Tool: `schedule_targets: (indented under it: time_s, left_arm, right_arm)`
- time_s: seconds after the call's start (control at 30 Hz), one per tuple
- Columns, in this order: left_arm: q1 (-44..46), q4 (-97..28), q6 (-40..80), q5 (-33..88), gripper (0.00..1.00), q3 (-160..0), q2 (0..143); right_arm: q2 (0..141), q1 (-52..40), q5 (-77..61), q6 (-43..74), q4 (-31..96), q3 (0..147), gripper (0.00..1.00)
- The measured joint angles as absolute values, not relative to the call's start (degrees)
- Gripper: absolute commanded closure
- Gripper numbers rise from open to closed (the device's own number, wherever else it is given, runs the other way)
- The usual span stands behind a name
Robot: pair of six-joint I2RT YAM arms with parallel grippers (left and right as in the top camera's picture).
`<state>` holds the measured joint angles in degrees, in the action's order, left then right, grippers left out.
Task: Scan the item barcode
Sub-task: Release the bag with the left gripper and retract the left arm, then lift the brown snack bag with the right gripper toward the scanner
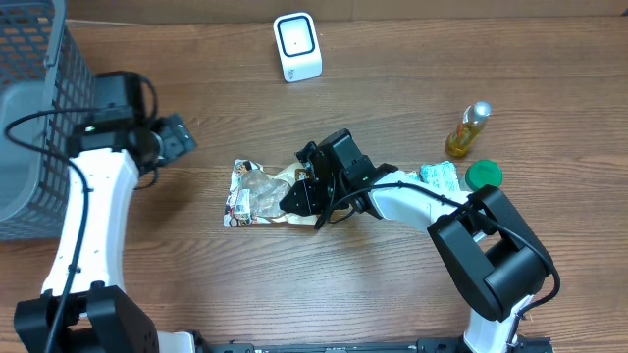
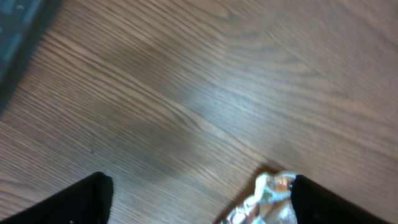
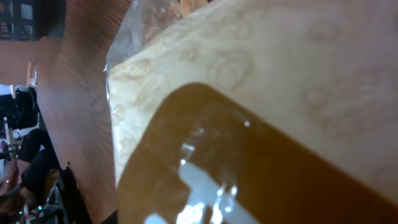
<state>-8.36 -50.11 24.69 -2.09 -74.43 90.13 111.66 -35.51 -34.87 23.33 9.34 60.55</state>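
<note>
Two sets of fingers here, so quick rundown. My right fingers (image 1: pixel 302 196) are down at the right end of the snack packet (image 1: pixel 257 194), which lies flat mid-bench, long side running left to right. From overhead they overlap that end of it. On my right wrist cam the packet fills most of the view, tan and brown print with a clear crinkly edge at the top, and I can't see my own fingers in it. So whether they're clamped on it or just sitting around it, I honestly can't tell.

My left fingers (image 2: pixel 81 202) are spread wide with nothing between them but bare wood, up and to the left of the packet. One crumpled foil corner of it pokes in just beside one of them.

Count-wise on the bench (image 1: pixel 392 78): one snack packet, one white scanner (image 1: pixel 296 46) at the far edge, one bottle (image 1: pixel 468 129) of yellow liquid off to the right, one green cap (image 1: pixel 483 175), one small teal packet (image 1: pixel 442 176) touching that cap, and one grey basket (image 1: pixel 39 118) at the left edge.
</note>
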Motion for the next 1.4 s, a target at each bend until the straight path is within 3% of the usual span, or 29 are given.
schedule_targets:
  time_s: [0.2,0.6,0.83,1.0,1.2,1.4]
  left_arm:
    - [-11.68,-49.28,24.69,-0.71,0.0,-74.43,90.13]
    - [-11.68,-49.28,24.71,0.12,0.0,-74.43,90.13]
    - [-11.66,-49.28,24.69,0.3,0.01,-74.43,90.13]
    - [-11.66,-49.25,24.69,0.36,0.0,-74.43,90.13]
    - [-11.66,-49.28,24.69,0.45,0.0,-74.43,90.13]
    - [-11.68,-49.28,24.69,0.45,0.0,-74.43,90.13]
  right_arm:
    - [111.66,-33.06,-37.26,22.55,10.31,60.55,0.82]
    - [108.51,-30.13,-41.76,13.3,18.92,63.4,0.83]
    - [107.59,-30.15,-39.11,-2.66,49.39,81.36,0.84]
    - [107.39,-30.15,-32.93,-11.44,63.42,96.33,0.85]
    - [106.87,-30.15,-23.97,-18.33,69.34,110.37,0.89]
    - [106.13,-30.15,-17.69,-26.15,64.95,115.09,0.91]
